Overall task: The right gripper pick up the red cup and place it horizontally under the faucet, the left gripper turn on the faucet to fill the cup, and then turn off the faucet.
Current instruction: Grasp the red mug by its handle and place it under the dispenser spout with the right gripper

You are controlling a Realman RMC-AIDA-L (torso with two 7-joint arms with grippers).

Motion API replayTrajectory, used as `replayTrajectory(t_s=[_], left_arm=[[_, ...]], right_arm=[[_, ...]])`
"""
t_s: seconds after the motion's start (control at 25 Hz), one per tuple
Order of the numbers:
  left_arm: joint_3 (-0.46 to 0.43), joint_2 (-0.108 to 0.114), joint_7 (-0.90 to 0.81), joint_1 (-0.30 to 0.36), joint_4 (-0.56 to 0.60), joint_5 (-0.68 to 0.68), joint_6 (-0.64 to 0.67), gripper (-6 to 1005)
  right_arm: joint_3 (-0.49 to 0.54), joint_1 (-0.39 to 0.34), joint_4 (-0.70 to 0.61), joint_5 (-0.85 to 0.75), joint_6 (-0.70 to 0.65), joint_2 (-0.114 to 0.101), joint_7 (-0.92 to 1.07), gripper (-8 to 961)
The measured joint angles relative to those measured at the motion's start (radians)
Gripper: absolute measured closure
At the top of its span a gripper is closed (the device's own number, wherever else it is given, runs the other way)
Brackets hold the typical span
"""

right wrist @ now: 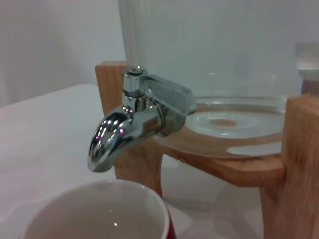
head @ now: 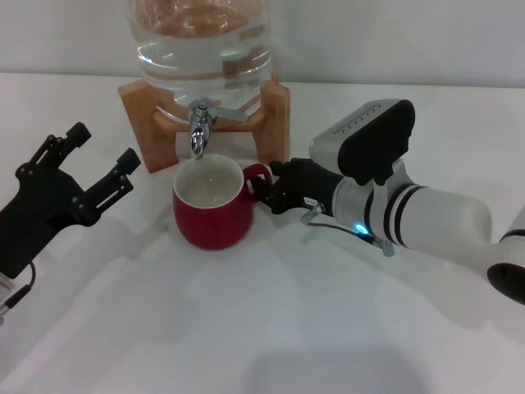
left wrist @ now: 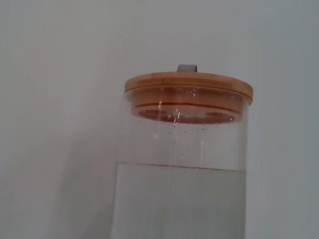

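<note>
While the red cup stands upright on the white table, glossy with a white inside, its mouth faces up beneath the spout of the chrome faucet and its loop handle points toward the right gripper, which is clamped on that handle. Well to the cup's left, the left gripper hovers with prongs spread.

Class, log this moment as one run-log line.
cup: upright under faucet | right gripper: at cup handle | left gripper: open, apart from cup | faucet: no water running
</note>
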Motion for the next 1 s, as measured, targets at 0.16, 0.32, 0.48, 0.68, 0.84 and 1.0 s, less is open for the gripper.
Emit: replayTrajectory(t_s=[0.16, 0.32, 0.48, 0.68, 0.84, 1.0], left_arm=[[0.0, 0.001, 0.0, 0.0, 0.0, -0.001, -0.001, 113], [0.0, 0.001, 0.0, 0.0, 0.0, -0.001, -0.003, 113], [-0.001, 0.001, 0.0, 0.0, 0.0, -0.001, -0.006, 113], [-0.002, 0.0, 0.0, 0.001, 0.0, -0.002, -0.01, 114], [-0.002, 0.0, 0.0, 0.002, 0.0, -0.002, -0.01, 114], [-0.002, 0.0, 0.0, 0.003, 0.0, -0.002, -0.01, 114]], right_arm=[[0.001, -0.008, 0.001, -0.007, -0.012, -0.002, 0.0, 592], [0.004, -0.012, 0.003, -0.013, -0.013, -0.003, 0.0, 592], [0.005, -0.026, 0.01, -0.02, -0.013, -0.006, 0.0, 592], [0.005, -0.039, 0.022, -0.026, -0.018, -0.009, 0.0, 591], [0.019, -0.061, 0.035, -0.06, -0.018, -0.011, -0.003, 591], [0.072, -0.096, 0.057, -0.133, -0.013, -0.012, -0.003, 591]])
